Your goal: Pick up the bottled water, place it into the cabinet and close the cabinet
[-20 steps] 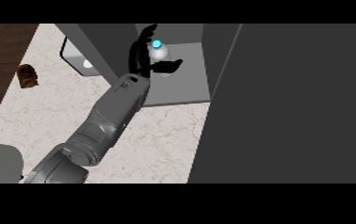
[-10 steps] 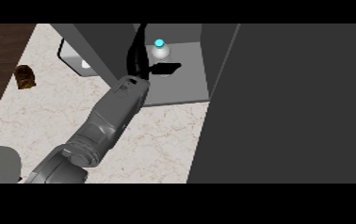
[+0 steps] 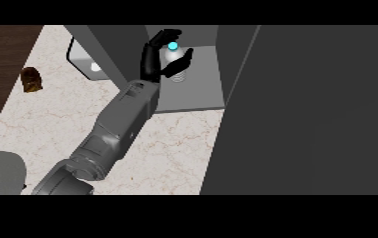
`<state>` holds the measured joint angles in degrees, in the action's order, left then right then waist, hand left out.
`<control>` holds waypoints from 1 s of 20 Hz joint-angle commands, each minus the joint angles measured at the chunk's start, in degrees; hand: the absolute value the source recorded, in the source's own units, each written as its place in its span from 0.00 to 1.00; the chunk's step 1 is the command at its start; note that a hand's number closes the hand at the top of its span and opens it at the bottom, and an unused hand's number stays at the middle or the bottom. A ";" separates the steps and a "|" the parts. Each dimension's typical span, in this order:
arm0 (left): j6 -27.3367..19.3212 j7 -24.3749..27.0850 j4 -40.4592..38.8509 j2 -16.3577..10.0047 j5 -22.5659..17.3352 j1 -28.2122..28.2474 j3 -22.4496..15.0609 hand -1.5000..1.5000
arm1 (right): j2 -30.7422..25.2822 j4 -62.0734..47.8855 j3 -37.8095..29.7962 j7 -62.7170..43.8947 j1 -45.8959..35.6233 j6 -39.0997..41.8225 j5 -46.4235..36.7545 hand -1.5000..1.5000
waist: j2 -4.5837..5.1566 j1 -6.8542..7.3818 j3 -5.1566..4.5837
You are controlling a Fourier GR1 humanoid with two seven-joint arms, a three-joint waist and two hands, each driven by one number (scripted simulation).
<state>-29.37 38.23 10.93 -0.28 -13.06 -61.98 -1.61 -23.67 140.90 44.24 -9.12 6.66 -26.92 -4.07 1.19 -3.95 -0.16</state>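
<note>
While left hand [image 3: 153, 58] flanks it, bottled water [image 3: 176, 75] stands.

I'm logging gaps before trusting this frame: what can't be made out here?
All in the head view:
1. Whether the left hand really holds the bottled water: the hand overlaps the bottle.
2. Pale object left of the cabinet: partly hidden by the cabinet wall, so it cannot be named.
3. Brown item on the counter: too small to name.
4. Right hand: shows nowhere.
</note>
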 commanded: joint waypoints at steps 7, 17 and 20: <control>17.52 3.00 4.63 0.28 -5.47 0.13 2.75 1.00 | -0.87 6.10 3.32 -2.60 2.95 -1.81 -4.02 0.00 | -0.93 1.32 0.07; 31.20 -1.02 15.20 0.29 -11.95 10.85 -4.87 1.00 | -3.69 5.22 1.81 -3.29 3.88 -3.44 -5.13 0.00 | -2.10 3.82 0.12; 30.23 -4.24 23.18 0.28 -13.08 13.62 -6.60 1.00 | -5.06 6.64 0.23 -3.06 4.77 -3.90 -4.64 0.00 | -2.38 4.83 0.16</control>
<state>-0.32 37.07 26.57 0.03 -23.64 -53.18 -7.48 -26.12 141.90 44.30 -10.45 8.65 -30.78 -4.92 -0.50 -0.52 -0.05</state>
